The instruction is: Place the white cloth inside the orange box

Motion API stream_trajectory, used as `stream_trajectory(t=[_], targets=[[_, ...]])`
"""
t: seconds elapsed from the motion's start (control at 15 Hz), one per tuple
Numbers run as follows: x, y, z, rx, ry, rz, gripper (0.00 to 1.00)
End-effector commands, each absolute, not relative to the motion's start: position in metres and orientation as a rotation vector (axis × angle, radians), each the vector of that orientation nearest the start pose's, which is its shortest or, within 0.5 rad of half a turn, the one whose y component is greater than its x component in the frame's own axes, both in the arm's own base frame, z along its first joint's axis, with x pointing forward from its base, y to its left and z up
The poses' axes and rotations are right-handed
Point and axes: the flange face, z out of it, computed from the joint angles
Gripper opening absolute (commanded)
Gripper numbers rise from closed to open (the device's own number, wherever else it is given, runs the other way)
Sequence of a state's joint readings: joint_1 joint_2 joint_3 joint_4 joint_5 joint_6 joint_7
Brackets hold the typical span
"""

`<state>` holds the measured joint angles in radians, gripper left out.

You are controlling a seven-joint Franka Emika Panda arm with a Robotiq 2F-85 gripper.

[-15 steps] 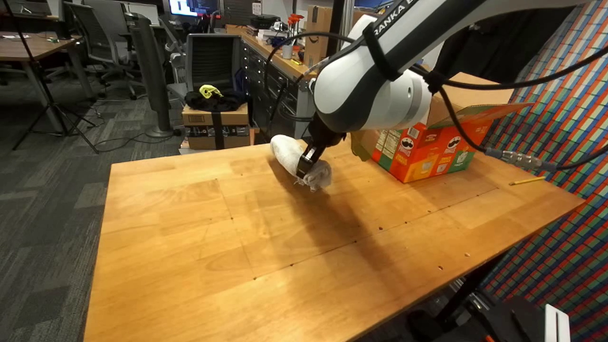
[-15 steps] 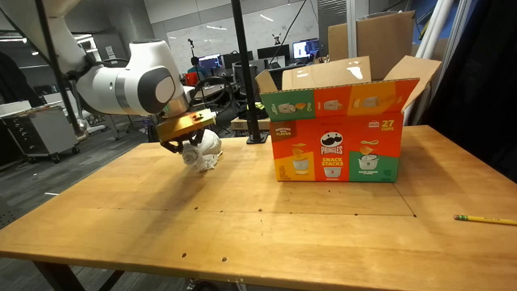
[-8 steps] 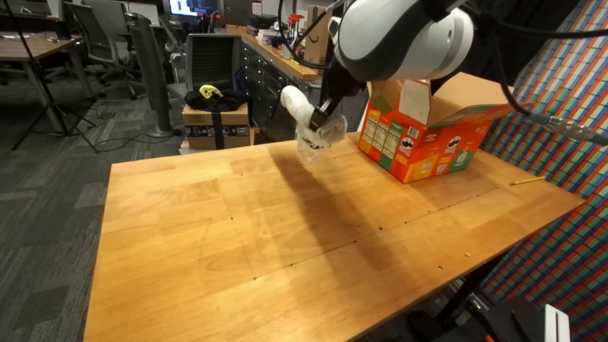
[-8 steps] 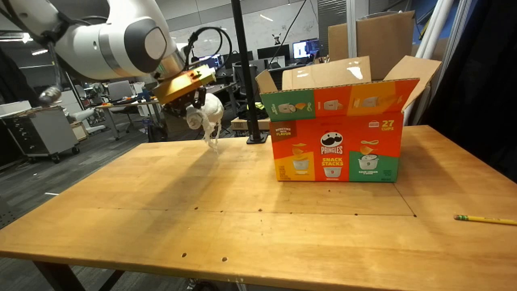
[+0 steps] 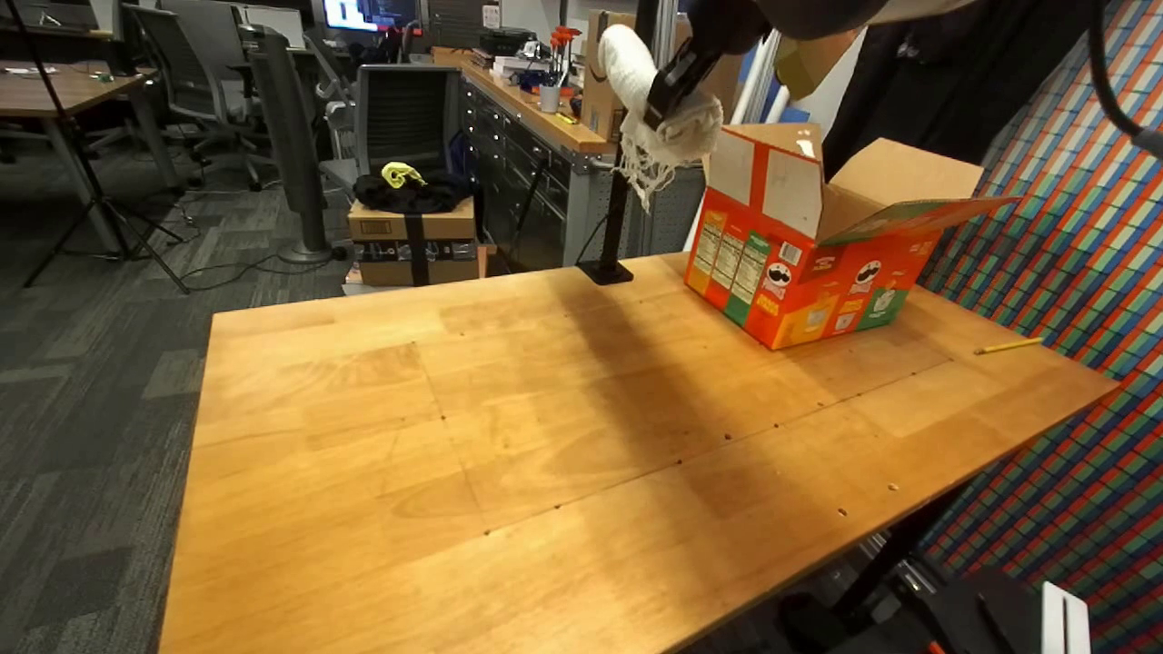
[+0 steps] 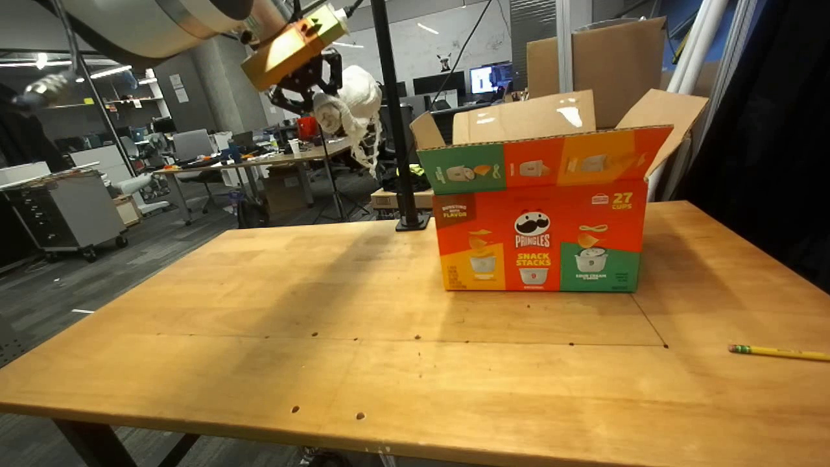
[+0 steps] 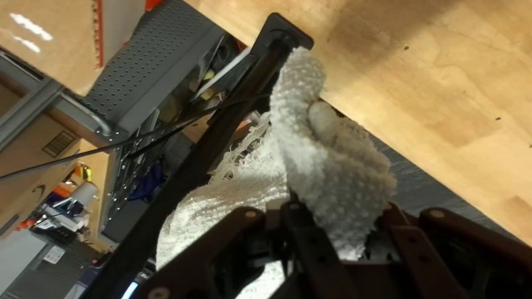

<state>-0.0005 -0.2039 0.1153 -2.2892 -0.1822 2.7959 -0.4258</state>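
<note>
In both exterior views the walls of the orange box [image 6: 541, 220] hide its floor, and the top edge crops the arm [image 6: 175, 26]. In an exterior view the right edge cuts off the pencil [image 6: 781, 353]. In the wrist view the end effector [image 7: 341, 209] hides part of the white cloth [image 7: 328, 170], which runs off the lower edge.

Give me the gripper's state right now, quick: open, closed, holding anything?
Gripper: closed on the white cloth, holding it in the air.
</note>
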Motion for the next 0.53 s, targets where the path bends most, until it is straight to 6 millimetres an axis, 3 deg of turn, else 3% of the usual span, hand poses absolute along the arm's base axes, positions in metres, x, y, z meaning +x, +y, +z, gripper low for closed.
stream_trajectory(t=[0.0,0.27,0.47], targets=[[0.519,0.064,0.565,-3.019,-0.972,-1.28,0.06],[0.517,0.036,0.609,-3.055,-0.833,-1.441,0.06],[0.509,-0.003,0.642,-3.114,-0.704,-1.559,0.06]])
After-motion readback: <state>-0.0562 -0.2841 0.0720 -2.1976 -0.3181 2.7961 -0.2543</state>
